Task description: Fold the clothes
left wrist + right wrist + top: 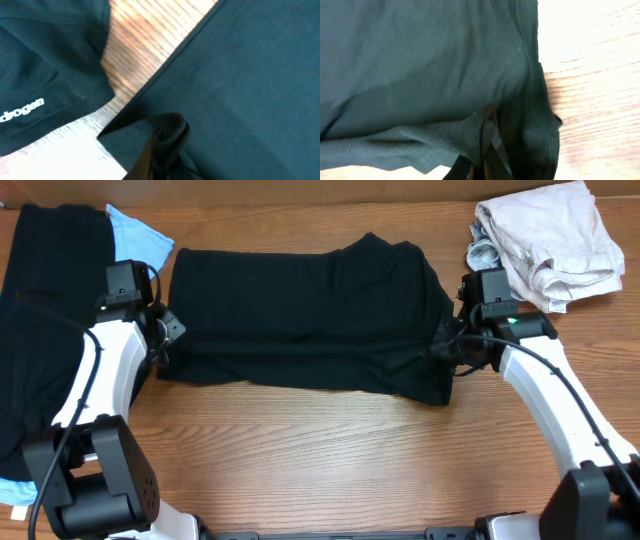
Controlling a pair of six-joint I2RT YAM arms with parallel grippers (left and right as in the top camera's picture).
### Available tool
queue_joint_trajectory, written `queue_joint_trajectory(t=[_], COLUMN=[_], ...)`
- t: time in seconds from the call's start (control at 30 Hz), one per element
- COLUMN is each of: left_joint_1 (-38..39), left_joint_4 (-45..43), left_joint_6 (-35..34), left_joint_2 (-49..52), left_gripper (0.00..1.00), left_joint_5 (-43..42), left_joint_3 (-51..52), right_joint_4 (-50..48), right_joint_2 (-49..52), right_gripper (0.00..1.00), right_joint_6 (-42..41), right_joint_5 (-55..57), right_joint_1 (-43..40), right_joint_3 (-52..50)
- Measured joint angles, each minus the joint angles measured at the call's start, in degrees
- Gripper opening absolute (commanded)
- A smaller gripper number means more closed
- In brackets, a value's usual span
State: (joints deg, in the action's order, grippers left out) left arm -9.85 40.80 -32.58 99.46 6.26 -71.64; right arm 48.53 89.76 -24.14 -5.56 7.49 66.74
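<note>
Black T-shirt [300, 320] lies stretched between both grippers, its long axis running straight from one to the other. At one end the left gripper [168, 338] pinches the cloth; the right gripper [447, 345] is clamped on the opposite end. Outside the left gripper: one second black garment [45, 310] and one light-blue garment [140, 238]. Beyond the right gripper, a beige heap [550, 240], count unclear.

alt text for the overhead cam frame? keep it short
A wide black cloth garment lies across a brown wooden table, its ends pinched by the left hand and right hand. Another black garment and a light-blue cloth lie at the left; a crumpled beige cloth pile sits top right.
</note>
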Motion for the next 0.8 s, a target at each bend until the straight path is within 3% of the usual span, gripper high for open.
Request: queue_joint_trajectory(t=[0.8], left_joint_1=[0.13], left_joint_4=[-4.33], left_joint_6=[-0.02], left_joint_2=[4.87], left_gripper=[0.05], left_joint_5=[3.8], left_joint_3=[0.0], right_joint_4=[-3.54], right_joint_2=[0.81], right_gripper=[0.04], right_joint_6=[0.22], right_joint_5=[0.02], right_joint_1=[0.0], right_joint_3=[0.0])
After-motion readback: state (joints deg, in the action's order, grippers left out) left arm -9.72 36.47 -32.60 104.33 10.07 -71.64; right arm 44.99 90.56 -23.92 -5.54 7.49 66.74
